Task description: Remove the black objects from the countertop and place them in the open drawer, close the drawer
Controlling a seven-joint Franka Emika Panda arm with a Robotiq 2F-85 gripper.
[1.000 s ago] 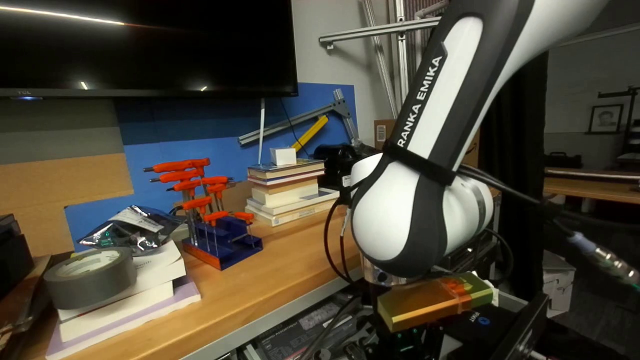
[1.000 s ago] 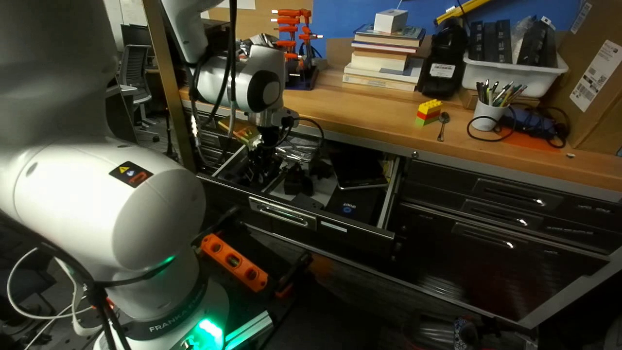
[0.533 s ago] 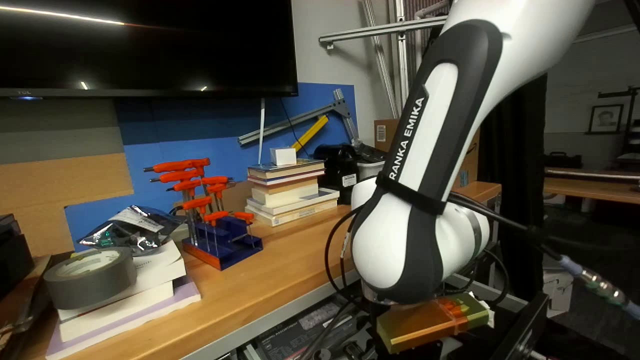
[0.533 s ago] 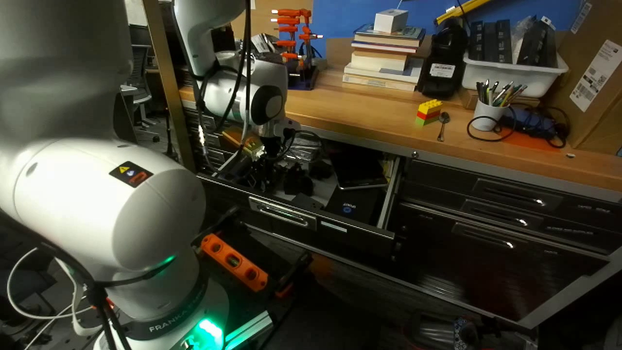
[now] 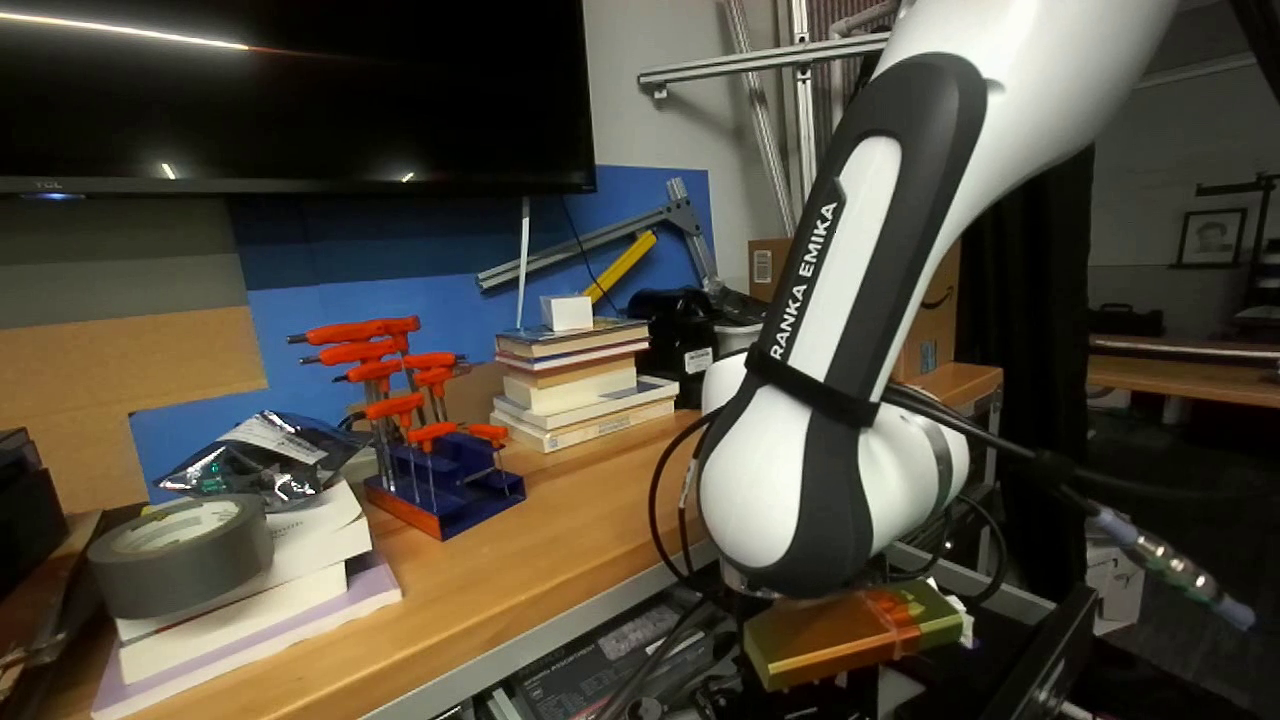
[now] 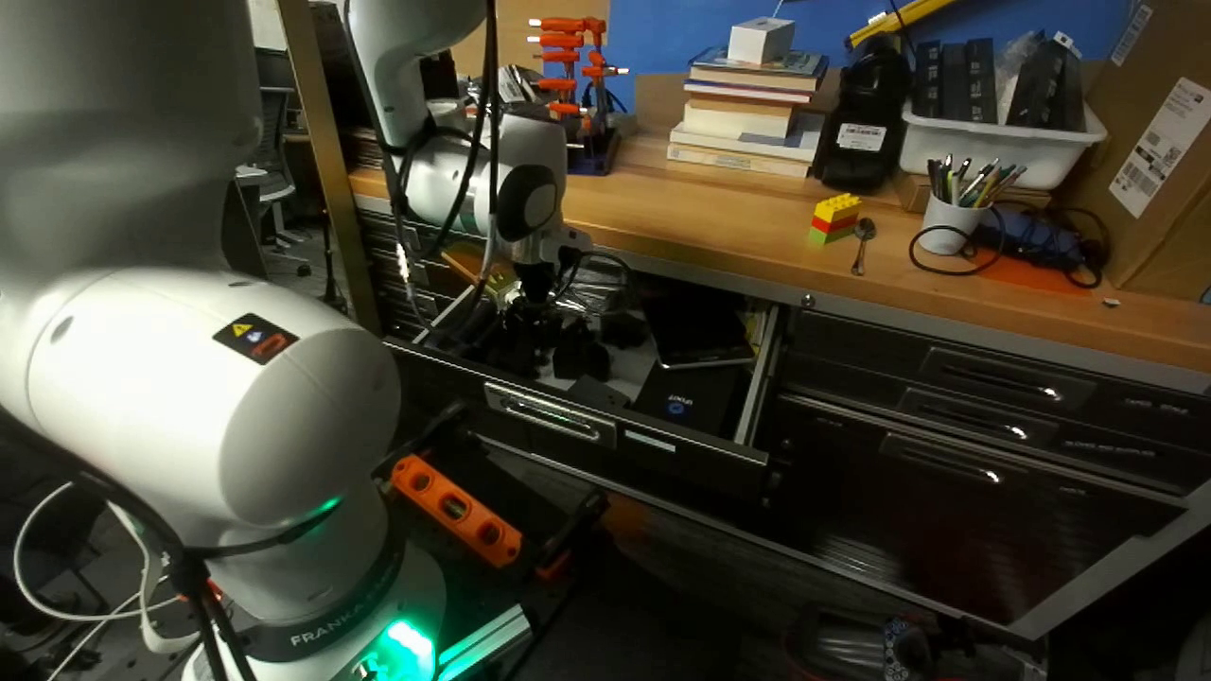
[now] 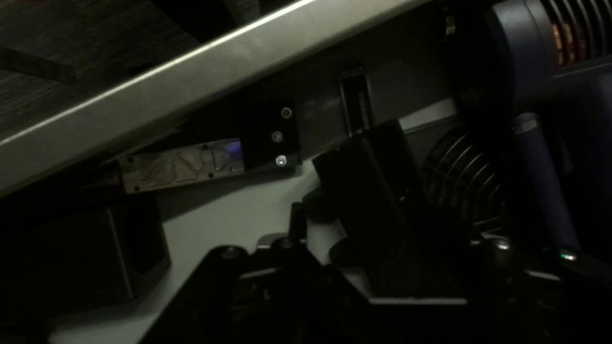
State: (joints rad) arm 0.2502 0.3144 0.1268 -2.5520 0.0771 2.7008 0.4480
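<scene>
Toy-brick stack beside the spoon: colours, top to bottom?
Yellow, red, light green. The toy-brick stack shows best in an exterior view.

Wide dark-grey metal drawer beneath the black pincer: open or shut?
Open. In an exterior view the drawer juts out from under the light-brown wooden countertop, its interior visible.

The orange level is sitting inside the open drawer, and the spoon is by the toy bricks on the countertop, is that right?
Not quite: the orange level is outside the open drawer, in front of it and near the robot's base, as an exterior view shows. The spoon is by the toy bricks on the countertop, as you said.
</scene>
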